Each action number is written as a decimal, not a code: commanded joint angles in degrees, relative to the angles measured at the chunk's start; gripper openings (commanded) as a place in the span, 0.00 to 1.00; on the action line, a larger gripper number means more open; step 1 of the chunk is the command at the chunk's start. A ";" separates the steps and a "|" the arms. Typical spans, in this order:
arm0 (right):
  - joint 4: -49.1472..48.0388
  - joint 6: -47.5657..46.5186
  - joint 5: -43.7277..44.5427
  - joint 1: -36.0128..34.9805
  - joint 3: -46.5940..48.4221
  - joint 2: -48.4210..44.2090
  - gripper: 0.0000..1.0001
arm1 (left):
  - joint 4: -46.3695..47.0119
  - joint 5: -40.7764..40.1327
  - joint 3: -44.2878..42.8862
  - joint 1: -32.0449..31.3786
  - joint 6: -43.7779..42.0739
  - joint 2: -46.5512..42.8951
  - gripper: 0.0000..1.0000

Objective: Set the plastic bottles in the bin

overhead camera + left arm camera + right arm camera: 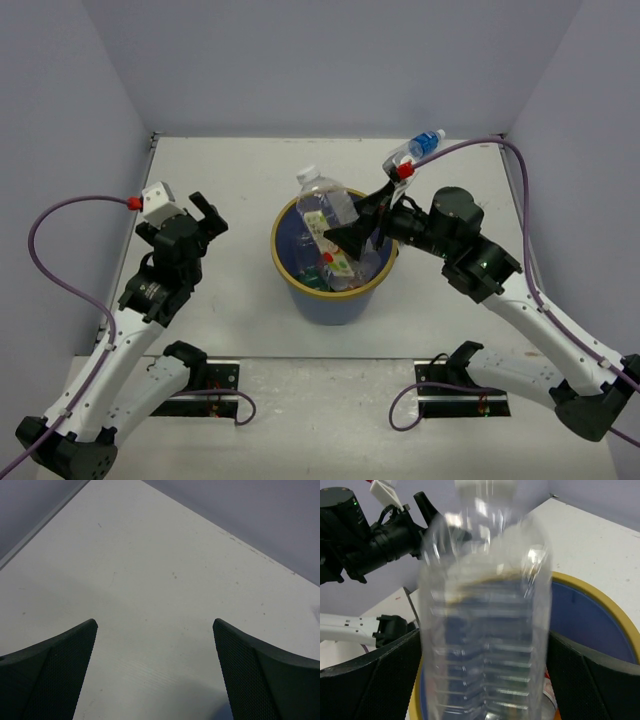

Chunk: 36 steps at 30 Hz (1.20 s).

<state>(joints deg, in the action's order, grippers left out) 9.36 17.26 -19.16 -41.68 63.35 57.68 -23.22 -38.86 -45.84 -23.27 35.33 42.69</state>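
The bin (335, 298) is a round blue bucket with a yellow-tan rim at the table's middle; it also shows in the right wrist view (607, 605). Several bottles lie inside it, one with a red cap (327, 258). My right gripper (352, 237) is over the bin and is open around a plain clear bottle (327, 203) with a white cap, which tilts up out of the bin. In the right wrist view this bottle (485, 630) fills the gap between the fingers and is blurred. A clear bottle with blue label (427, 144) lies at the far right. My left gripper (208, 216) is open and empty.
Grey walls close off the table at the back and both sides. The left wrist view shows only bare white tabletop (165, 580) between the left gripper's (155, 635) fingers. The left arm (375, 540) shows beyond the bin in the right wrist view.
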 commanded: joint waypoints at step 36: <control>23.42 22.72 22.16 31.30 1.26 0.94 0.99 | 3.80 4.76 -0.12 0.42 -2.11 1.52 1.00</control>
<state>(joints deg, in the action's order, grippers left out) 32.84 35.75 6.44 -12.17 66.63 58.46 -21.89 -34.28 -45.84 -23.27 34.70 43.99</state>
